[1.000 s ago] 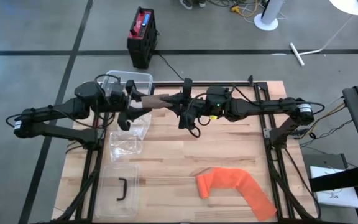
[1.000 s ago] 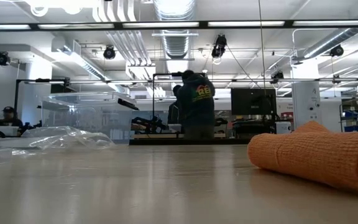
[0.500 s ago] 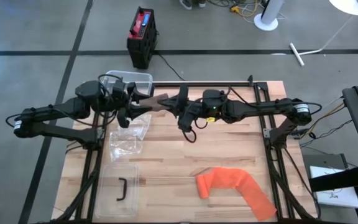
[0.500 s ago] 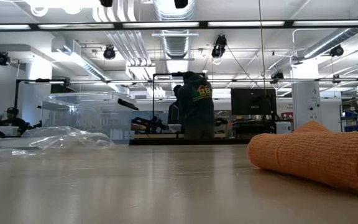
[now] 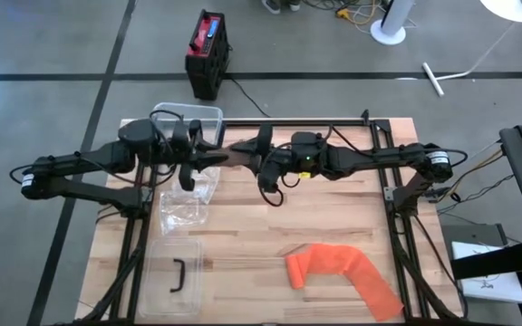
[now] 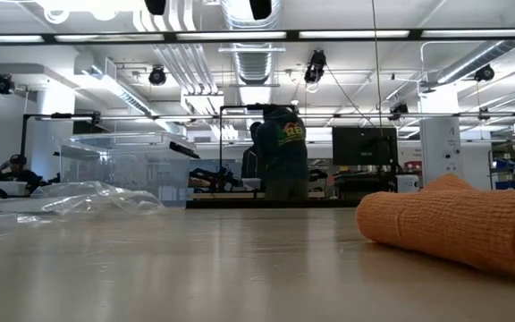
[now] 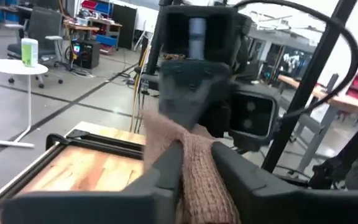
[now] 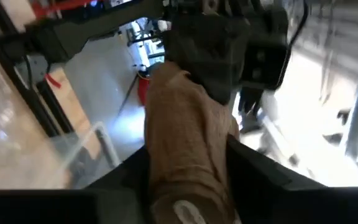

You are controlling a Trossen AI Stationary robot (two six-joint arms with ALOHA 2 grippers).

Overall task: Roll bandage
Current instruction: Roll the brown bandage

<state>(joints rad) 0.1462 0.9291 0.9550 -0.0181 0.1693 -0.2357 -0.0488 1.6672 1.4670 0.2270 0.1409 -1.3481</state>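
I see my left hand (image 5: 208, 156) clamped on one end of the brown bandage (image 5: 234, 156) above the desk's (image 5: 333, 217) far edge, my right hand (image 5: 259, 160) opening around its other end.

The high view looks straight down on the whole pale wooden slatted table (image 5: 243, 226), while the low view sits at tabletop level, facing across toward the 12 o'clock edge and the room beyond. Both show the crumpled orange fabric bandage (image 5: 343, 274) (image 6: 459, 228), very close to the low camera. Each wrist camera faces the other arm at close range, sharing the tan woven bandage strip (image 7: 194, 180) (image 8: 185, 143).
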